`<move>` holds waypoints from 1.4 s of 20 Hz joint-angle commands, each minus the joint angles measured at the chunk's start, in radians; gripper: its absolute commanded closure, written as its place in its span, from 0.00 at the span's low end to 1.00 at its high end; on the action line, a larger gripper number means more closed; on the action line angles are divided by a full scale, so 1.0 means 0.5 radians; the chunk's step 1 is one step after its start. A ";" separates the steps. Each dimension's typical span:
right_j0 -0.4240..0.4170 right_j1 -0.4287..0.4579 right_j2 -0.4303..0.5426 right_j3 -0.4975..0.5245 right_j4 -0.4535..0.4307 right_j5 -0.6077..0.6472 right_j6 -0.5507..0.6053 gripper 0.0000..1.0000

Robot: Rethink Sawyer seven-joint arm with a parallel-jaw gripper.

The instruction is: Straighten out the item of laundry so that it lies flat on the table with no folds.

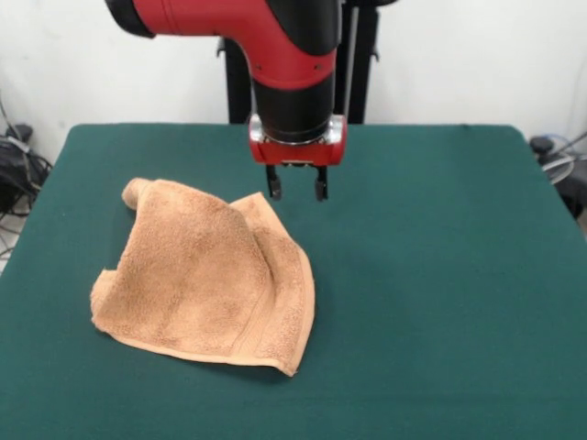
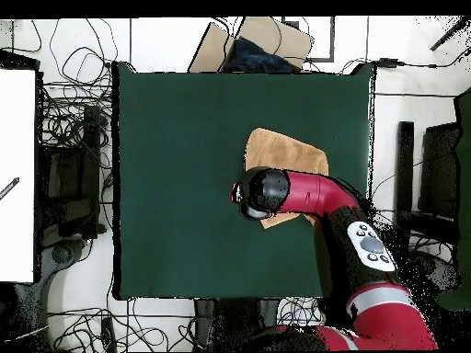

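Note:
The orange-tan terry towel lies on the dark green table, left of centre in the front view. It is rumpled, with a raised fold running down its middle and a curled far-left corner. My gripper hangs just above the towel's far right corner, its two black fingers apart and holding nothing. In the overhead view the towel shows partly under the red arm, which hides the gripper.
The robot's black pedestal stands at the table's far edge. Cables lie on the floor off the table's left side. In the overhead view a cardboard box sits beyond the far edge.

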 commanded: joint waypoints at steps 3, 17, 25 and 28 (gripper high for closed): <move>0.004 0.083 0.144 -0.094 0.040 0.049 0.025 0.00; -0.036 0.015 0.200 -0.065 -0.025 -0.348 0.036 0.00; -0.073 0.175 0.250 -0.081 -0.015 -0.391 -0.022 0.00; -0.111 0.246 0.290 -0.065 -0.014 -0.469 -0.021 0.00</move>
